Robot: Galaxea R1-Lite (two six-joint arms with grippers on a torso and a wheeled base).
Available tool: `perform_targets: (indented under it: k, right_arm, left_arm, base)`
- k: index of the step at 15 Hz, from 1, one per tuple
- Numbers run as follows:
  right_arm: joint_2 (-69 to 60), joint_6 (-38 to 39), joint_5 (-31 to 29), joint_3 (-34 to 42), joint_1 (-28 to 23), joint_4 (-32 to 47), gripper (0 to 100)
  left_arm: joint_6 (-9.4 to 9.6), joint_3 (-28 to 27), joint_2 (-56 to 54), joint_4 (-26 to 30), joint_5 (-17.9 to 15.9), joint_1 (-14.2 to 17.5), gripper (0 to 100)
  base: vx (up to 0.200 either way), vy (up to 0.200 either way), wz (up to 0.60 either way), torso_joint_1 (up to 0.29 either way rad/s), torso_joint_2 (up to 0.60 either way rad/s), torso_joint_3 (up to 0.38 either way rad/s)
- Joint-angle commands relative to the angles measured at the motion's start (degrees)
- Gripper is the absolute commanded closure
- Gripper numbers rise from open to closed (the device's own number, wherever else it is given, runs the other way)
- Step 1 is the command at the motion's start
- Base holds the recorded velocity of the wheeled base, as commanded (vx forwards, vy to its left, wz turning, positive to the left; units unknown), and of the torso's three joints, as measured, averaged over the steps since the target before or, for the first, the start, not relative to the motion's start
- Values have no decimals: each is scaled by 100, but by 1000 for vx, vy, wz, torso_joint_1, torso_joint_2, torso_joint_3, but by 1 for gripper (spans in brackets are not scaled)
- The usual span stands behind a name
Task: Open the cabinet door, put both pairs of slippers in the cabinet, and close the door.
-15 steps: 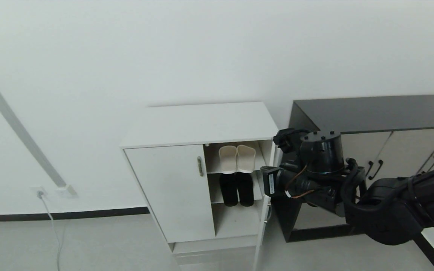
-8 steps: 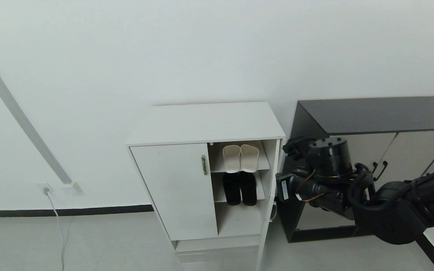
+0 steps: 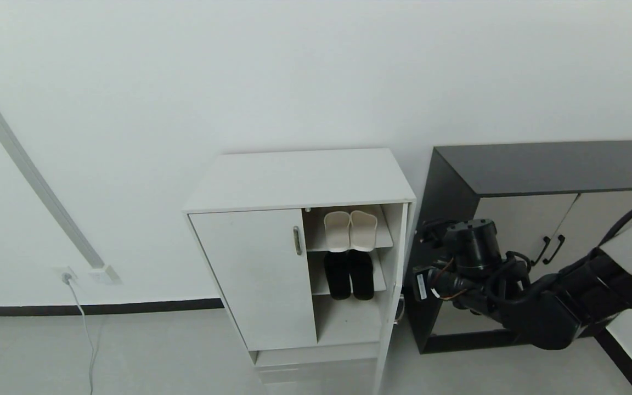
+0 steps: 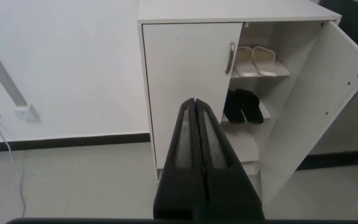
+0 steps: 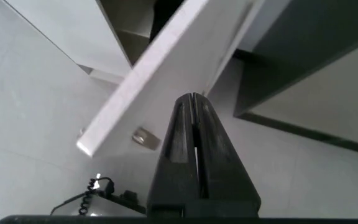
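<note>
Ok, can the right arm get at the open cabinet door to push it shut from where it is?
Probably yes. The right tool is shut and sits just off the outer face of the open door, near its handle, with nothing between them.

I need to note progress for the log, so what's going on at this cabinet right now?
A two-armed robot is storing slippers in the white cabinet. Both pairs are inside: the beige slippers on the upper shelf, the black slippers on the shelf below. The right door stands open. The right gripper, shut and empty, is close to that door's outer face, so closing it is what remains. The left gripper hangs shut before the cabinet.
</note>
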Motion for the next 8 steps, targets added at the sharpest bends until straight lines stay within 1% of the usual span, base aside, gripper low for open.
perform_targets:
  k: [1,2,4,7,8]
  right_arm:
    - [425,-1,25,-209,80,-90,100]
    - [592,87,86,-367,273,-398,100]
    - [627,219,253,-376,422,-1215,100]
    - [434,271,324,-279,475,-2165,100]
    - [311,386,561,-165,484,-2604,100]
  left_arm:
    - [-1,0,7,-1,4,2,100]
    - [-1,0,7,-1,4,2,100]
    - [8,0,7,-1,-4,2,100]
    - [-1,0,7,-1,4,2,100]
    - [-10,0,7,-1,4,2,100]
  base:
    - [0,0,0,0,0,0]
    - [0,0,0,0,0,0]
    - [0,0,0,0,0,0]
    - [0,0,0,0,0,0]
    - [0,0,0,0,0,0]
